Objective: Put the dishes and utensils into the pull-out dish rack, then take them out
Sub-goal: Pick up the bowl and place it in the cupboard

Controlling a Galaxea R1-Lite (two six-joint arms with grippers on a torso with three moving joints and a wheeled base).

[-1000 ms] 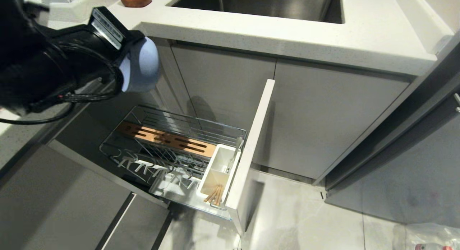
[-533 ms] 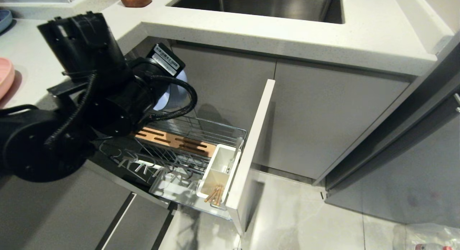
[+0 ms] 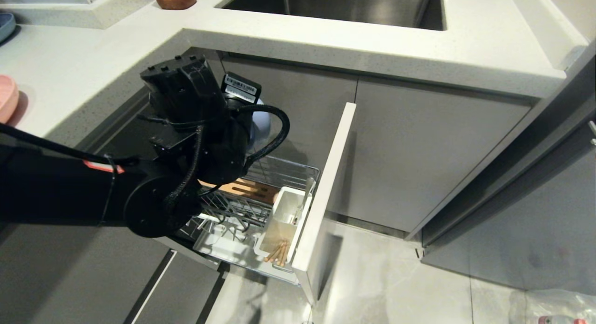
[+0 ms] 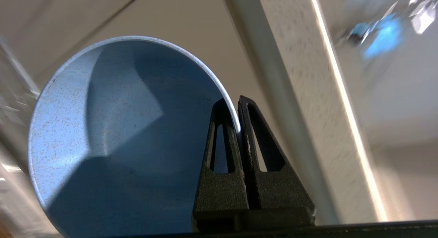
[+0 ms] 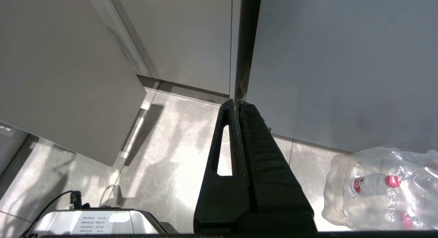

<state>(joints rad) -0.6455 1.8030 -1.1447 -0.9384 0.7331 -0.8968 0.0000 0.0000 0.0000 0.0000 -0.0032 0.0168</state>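
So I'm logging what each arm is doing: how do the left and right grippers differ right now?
The left gripper is shut on the rim of the blue bowl; the right gripper is shut on nothing. The left gripper is up over the pull-out dish rack, while the right gripper hangs parked over the floor beside the cabinets. Both have black fingers pressed together.

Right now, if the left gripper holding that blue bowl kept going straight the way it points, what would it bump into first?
Probably the grey cabinet door under the counter. The left gripper, shut on the blue bowl rim, points toward it above the pull-out rack; depth is uncertain.
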